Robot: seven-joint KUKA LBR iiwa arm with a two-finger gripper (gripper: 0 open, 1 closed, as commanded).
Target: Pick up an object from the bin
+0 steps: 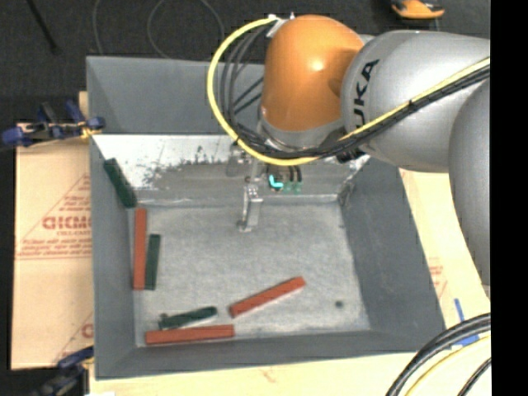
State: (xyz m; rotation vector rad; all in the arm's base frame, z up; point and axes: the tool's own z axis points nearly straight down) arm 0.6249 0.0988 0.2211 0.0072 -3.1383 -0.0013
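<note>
Main worry for us: the jaws hang over bare floor of the grey metal bin [388,254], up by its back wall, so closing here would grab nothing. We can't tell if they're wide or narrow. The nearest candidate, a flat red stick [266,296], lies lower centre, well apart from them. It looks thin and may skid.

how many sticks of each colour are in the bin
red sticks: 3
dark green sticks: 3
total: 6
</note>
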